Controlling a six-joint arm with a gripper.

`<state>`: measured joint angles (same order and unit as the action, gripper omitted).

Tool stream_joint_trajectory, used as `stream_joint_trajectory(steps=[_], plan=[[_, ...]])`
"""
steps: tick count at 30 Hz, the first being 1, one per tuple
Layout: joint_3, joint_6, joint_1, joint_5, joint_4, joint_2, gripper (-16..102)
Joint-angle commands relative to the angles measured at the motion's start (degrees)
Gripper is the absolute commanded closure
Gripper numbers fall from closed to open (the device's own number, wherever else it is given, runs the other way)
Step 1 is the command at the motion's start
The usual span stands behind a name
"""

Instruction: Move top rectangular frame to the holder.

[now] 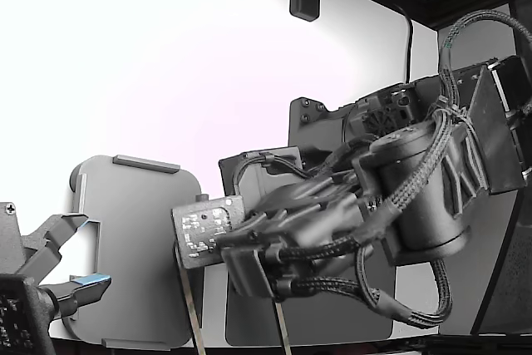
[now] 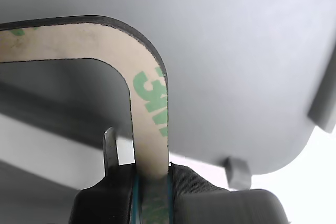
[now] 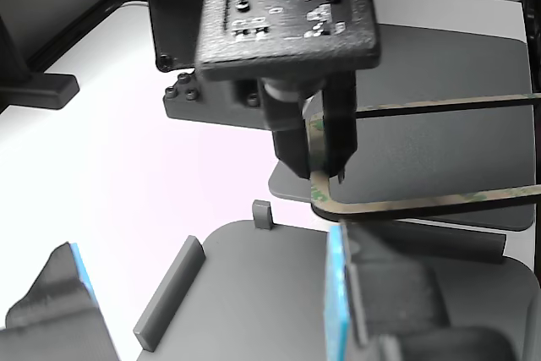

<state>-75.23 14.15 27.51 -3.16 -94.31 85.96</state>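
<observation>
Above the smooth grey holder [image 3: 254,285], thin tan green-mottled frame [image 2: 149,98] pinched between black gripper [image 2: 152,184] jaws.

One tan rectangular frame [image 2: 149,103] is showing, one light grey holder tray [image 1: 137,247] is lying on the table, and one darker flat mat [image 3: 439,73] is sitting beyond it. Two grippers are appearing: one [image 3: 325,162] clamping the frame, another [image 1: 71,276] standing apart.
</observation>
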Motion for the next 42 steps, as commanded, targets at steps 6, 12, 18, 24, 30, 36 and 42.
stream_joint_trajectory(steps=[6, 12, 18, 24, 30, 36, 42], plan=[[9.3, 1.8, -5.0, -1.2, -0.5, -4.7, 97], [14.3, 4.1, -7.2, -2.4, -0.5, -9.4, 97], [16.7, 5.1, -9.5, -1.4, -0.5, -11.3, 97], [18.3, 4.0, -11.8, -0.8, -0.5, -13.0, 97], [18.2, 3.1, -12.5, -1.6, -0.6, -14.3, 97], [17.4, 4.0, -12.7, -2.2, -0.6, -14.6, 97], [16.8, 3.3, -13.3, -1.7, -0.6, -14.4, 97]])
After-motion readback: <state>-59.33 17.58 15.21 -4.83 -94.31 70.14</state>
